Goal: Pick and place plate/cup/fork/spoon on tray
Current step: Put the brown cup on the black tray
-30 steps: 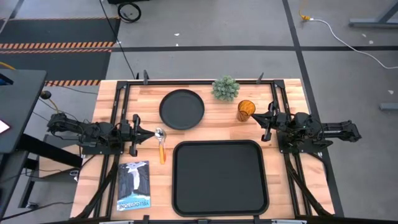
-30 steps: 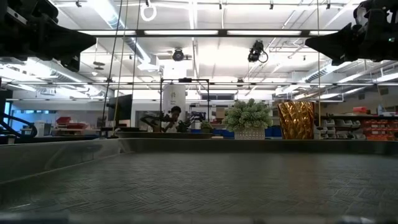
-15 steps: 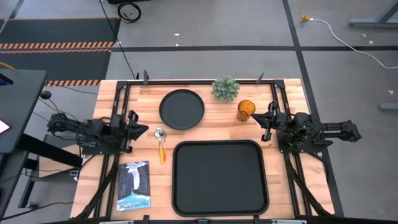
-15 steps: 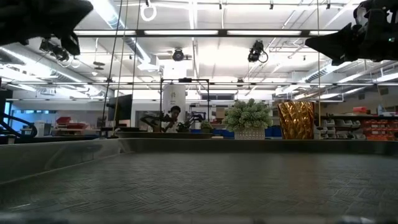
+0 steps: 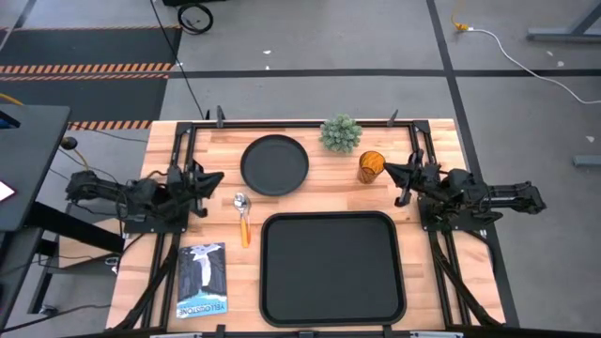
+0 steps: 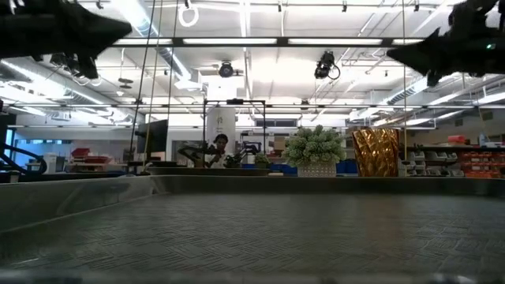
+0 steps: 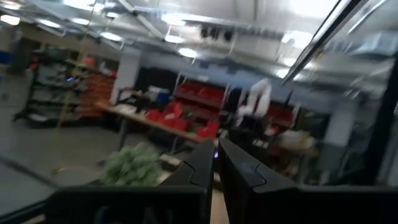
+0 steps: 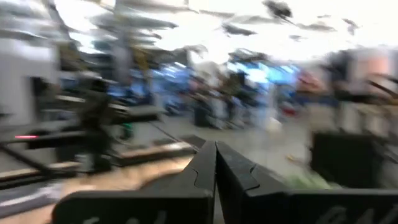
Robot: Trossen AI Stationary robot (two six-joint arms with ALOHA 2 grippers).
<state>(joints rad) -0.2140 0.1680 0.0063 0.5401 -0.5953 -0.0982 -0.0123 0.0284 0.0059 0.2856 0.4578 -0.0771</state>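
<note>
The round black plate [image 5: 274,165] lies flat on the table's far middle. The amber cup [image 5: 372,166] stands upright to its right, also seen in the low view [image 6: 375,152]. The spoon [image 5: 243,216] lies left of the big black tray [image 5: 331,268], which sits at the near middle. I cannot make out the fork. My left gripper [image 5: 214,177] hovers shut at the left edge, left of the plate; its fingers meet in the wrist view [image 7: 215,158]. My right gripper [image 5: 388,169] is shut too [image 8: 216,152], held high beside the cup [image 6: 398,54].
A small green plant [image 5: 340,133] stands at the far edge between plate and cup. A booklet [image 5: 202,280] lies at the near left beside the tray. Black frame rails run along the table's left and right sides under the arms.
My left gripper has risen a little, tipped its fingers upward and swung from beside the spoon toward the table's far edge. My right gripper has rolled slightly in place. Both stay shut, and nothing on the table has moved.
</note>
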